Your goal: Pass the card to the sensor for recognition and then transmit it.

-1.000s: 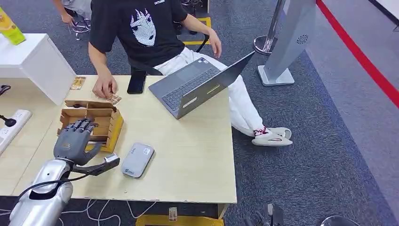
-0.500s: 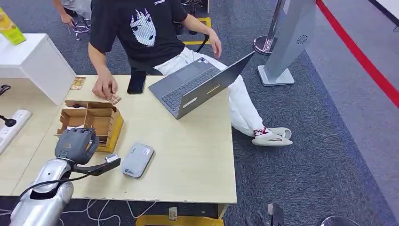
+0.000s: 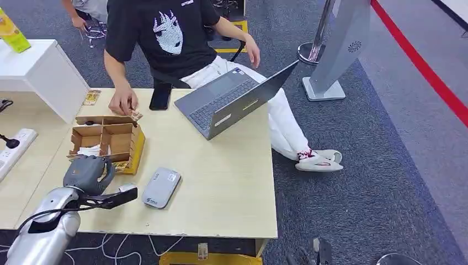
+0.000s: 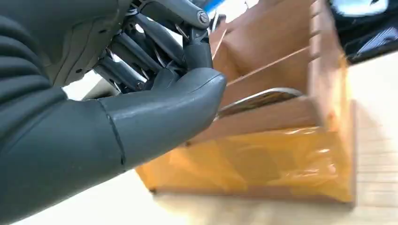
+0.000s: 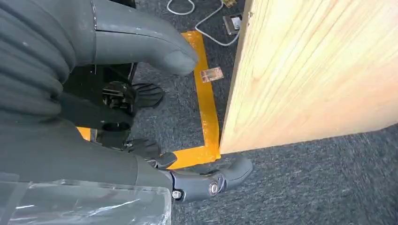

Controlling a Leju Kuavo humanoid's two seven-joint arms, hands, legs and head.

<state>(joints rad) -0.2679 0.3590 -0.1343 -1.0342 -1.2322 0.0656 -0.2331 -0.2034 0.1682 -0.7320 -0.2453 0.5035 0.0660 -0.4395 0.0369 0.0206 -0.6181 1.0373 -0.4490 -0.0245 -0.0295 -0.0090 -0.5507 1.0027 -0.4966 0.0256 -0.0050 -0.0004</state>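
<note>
A card (image 4: 263,97) is seen in the left wrist view as a thin pale edge lying in the near compartment of the cardboard box (image 3: 118,144), just beyond the fingertips. It is not yet pinched. In the head view the box stands at the left of the bench (image 3: 221,182), and the grey card reader (image 3: 160,187) lies just to its right, lower in the frame.

The likely failure is judged to be a missed or shallow pinch: the card lies flat and low behind the box wall, so the fingers may close on cardboard instead, or the light box may be dragged or tipped as the hand is raised. A card held by a corner could also slip before the reader is reached.

The left robot hand (image 3: 84,172) is held at the near edge of the box, knuckles up, its fingers (image 4: 195,44) curled in against the thumb. The right robot hand (image 5: 155,117) hangs beside the bench edge above the floor, fingers apart, nothing held.

A person's hand (image 3: 122,102) rests at the far side of the box.
</note>
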